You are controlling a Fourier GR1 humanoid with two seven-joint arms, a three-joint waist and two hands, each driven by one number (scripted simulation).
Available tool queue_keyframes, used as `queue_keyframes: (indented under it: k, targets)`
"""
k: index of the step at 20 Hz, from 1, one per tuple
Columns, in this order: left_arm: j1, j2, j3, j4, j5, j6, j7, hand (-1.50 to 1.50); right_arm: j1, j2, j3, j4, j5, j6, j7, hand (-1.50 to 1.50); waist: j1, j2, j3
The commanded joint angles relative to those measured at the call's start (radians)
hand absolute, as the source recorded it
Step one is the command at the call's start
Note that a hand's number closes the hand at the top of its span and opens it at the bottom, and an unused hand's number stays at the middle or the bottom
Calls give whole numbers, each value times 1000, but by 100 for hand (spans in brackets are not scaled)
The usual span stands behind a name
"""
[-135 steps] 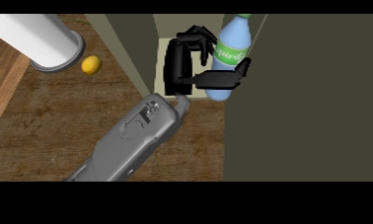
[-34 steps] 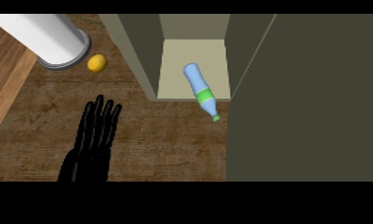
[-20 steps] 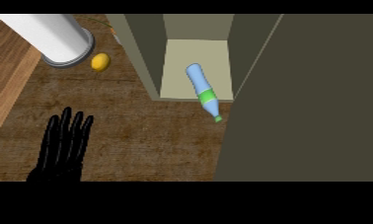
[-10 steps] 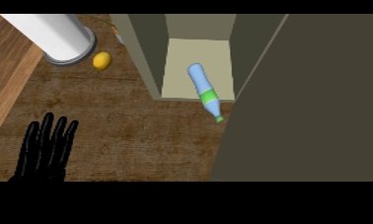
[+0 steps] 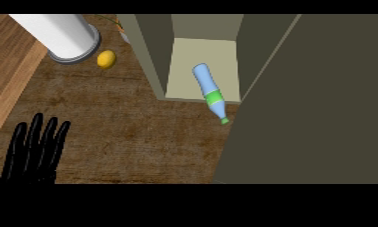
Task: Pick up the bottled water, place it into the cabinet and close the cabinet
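Observation:
The bottled water (image 5: 209, 91), pale blue with a green label, lies on its side on the pale floor of the cabinet (image 5: 184, 78). Its green cap end pokes out over the cabinet's front edge onto the counter. The cabinet door (image 5: 310, 111) is a big dark olive panel standing open at the right. My left hand (image 5: 33, 148) shows at the lower left, black, fingers straight and pointing up, open and holding nothing, far from the bottle. My right hand is not in view.
A white cylinder with a grey rim (image 5: 63, 36) stands at the upper left, a yellow lemon (image 5: 106, 59) beside it. The dark wooden counter (image 5: 125, 121) stretches between my hand and the cabinet; a lighter wooden strip (image 5: 15, 71) runs along the left.
My left hand has let go of the bottle and drawn back down and left to the lower edge. The bottle, held upright earlier, now lies on its side and has not moved lately.

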State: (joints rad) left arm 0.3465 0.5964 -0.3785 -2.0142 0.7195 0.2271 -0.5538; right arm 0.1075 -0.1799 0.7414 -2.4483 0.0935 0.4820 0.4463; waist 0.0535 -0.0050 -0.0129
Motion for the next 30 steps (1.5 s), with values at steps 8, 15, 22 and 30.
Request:
queue_keyframes:
  k: [8, 15, 22, 30]
  targets:
    - [26, 24, 23, 2, 19, -53, -13, -150, -85, 171, 40, 118, 21, -146, 37, 150, 37, 13, -2]
    - [36, 51, 44, -6, 33, -91, -11, -150, -72, 171, 27, 157, -82, -140, 36, 150, 76, 31, -2]
    - [9, 49, 38, -7, 27, -124, -24, -150, 1, 145, 78, 267, -390, -37, 114, 150, 130, 64, -2]
    - [34, 65, 63, -5, 44, -131, -18, -150, -4, 173, -113, 248, -444, -179, 58, 150, 72, 43, 2]
